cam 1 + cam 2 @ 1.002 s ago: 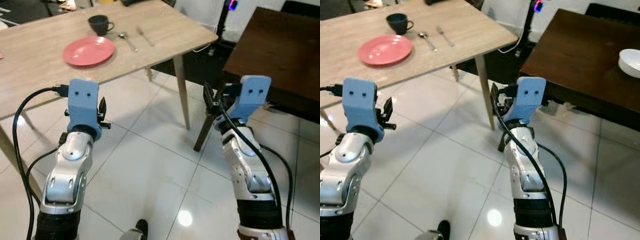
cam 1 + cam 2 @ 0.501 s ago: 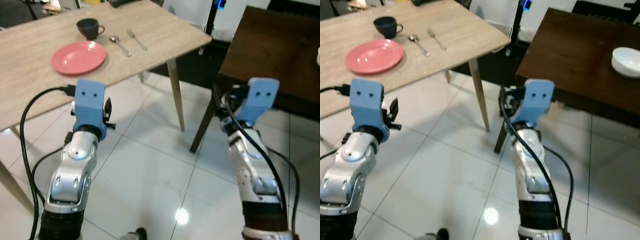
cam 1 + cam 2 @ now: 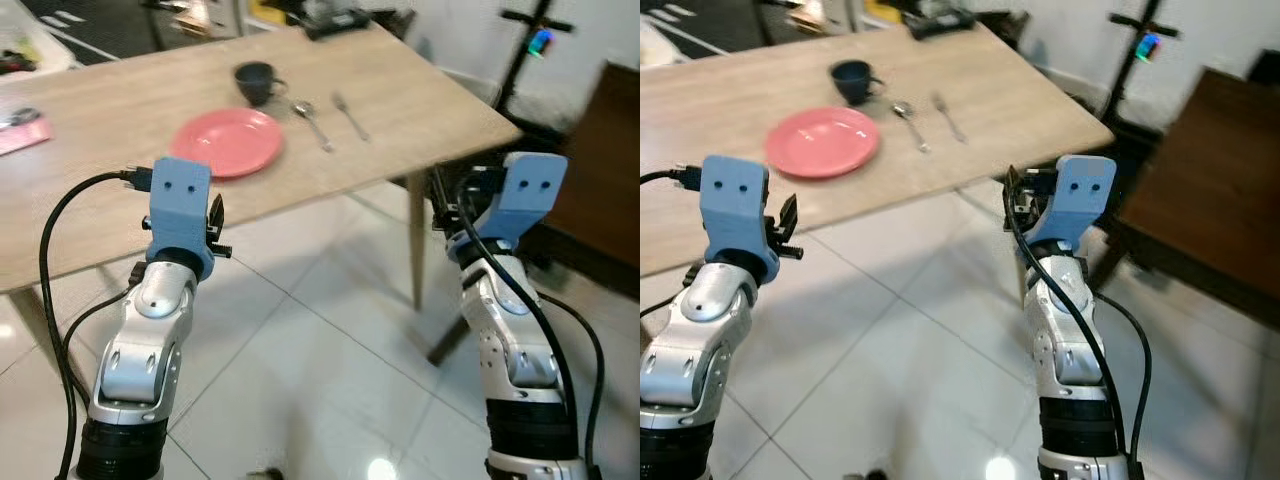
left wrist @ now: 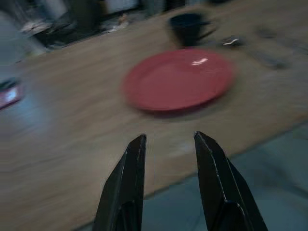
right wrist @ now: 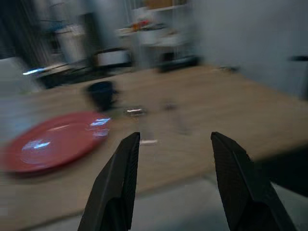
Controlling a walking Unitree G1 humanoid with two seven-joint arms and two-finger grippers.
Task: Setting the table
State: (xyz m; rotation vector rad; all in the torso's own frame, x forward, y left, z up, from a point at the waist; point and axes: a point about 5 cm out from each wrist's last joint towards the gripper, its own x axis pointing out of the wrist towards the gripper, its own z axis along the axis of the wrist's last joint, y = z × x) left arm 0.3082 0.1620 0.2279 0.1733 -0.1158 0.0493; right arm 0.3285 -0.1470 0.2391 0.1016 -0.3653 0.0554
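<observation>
One long light wooden table (image 3: 420,95) spans the view from 9 to 2 o'clock, bearing a round pink plate (image 3: 227,142); at the plate's 1 o'clock stands a dark cup (image 3: 255,82), then what looks like a spoon (image 3: 311,117) and fork (image 3: 349,113). Left gripper (image 4: 167,144) and right gripper (image 5: 173,144) hover before the table edge, fingers apart, empty.

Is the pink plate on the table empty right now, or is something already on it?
Empty. The pink plate shows a bare surface, with the dark cup and spoon lying apart beside it.
</observation>
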